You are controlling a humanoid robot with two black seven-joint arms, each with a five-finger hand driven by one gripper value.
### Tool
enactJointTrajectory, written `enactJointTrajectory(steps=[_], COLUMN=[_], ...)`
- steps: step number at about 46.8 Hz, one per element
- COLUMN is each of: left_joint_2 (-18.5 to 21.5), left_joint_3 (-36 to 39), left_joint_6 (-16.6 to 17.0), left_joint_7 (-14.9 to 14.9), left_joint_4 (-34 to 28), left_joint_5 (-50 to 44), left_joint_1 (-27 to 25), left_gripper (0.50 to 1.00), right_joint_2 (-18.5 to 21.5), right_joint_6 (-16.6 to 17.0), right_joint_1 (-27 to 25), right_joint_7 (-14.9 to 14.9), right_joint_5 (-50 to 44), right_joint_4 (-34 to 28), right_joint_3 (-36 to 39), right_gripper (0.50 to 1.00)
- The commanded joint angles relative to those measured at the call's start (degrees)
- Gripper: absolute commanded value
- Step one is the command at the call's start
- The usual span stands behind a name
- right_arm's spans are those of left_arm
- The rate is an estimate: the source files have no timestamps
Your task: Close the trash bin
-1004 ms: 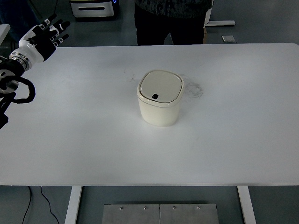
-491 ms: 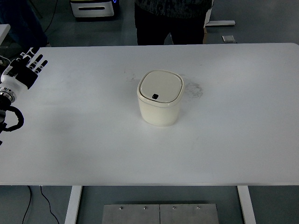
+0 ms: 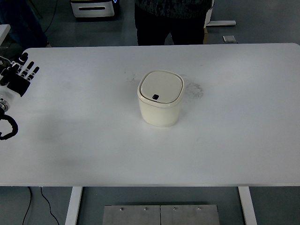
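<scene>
A cream trash bin (image 3: pixel 160 99) with rounded corners stands upright near the middle of the white table (image 3: pixel 234 140). Its lid (image 3: pixel 161 87) lies flat and closed on top, with a small black mark near its front edge. My left hand (image 3: pixel 19 75) is at the far left edge of the picture, well away from the bin, with its fingers (image 3: pixel 30 71) spread and holding nothing. My right hand does not show.
A person in dark clothes (image 3: pixel 171 21) stands behind the table's far edge. A faint smudge (image 3: pixel 196 89) marks the table right of the bin. A black cable loop (image 3: pixel 9 129) hangs on my left arm at the left edge.
My left hand has drawn back down and to the left, from above the table's far left corner toward the picture's left edge. The bin has not moved.
</scene>
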Motion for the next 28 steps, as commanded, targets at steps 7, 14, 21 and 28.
enactJointTrajectory(steps=[7, 14, 21, 28], left_joint_2=[-0.02, 0.07, -0.02, -0.1], left_joint_3=[0.16, 0.16, 0.16, 0.16], left_joint_6=[0.37, 0.29, 0.2, 0.2], left_joint_7=[0.01, 0.01, 0.01, 0.01], left_joint_4=[-0.01, -0.01, -0.01, -0.01], left_joint_5=[0.38, 0.38, 0.46, 1.78], left_joint_1=[0.06, 0.41, 0.5, 0.41], left_gripper=[1.0, 1.0, 1.0, 1.0], right_joint_2=[0.0, 0.0, 0.0, 0.0], right_joint_6=[0.0, 0.0, 0.0, 0.0], right_joint_1=[0.0, 0.0, 0.0, 0.09], right_joint_7=[0.0, 0.0, 0.0, -0.18], right_joint_5=[-0.01, -0.01, 0.08, 0.08], right_joint_4=[0.0, 0.0, 0.0, 0.09], right_joint_3=[0.0, 0.0, 0.0, 0.0], right_gripper=[0.991, 0.991, 0.991, 0.991])
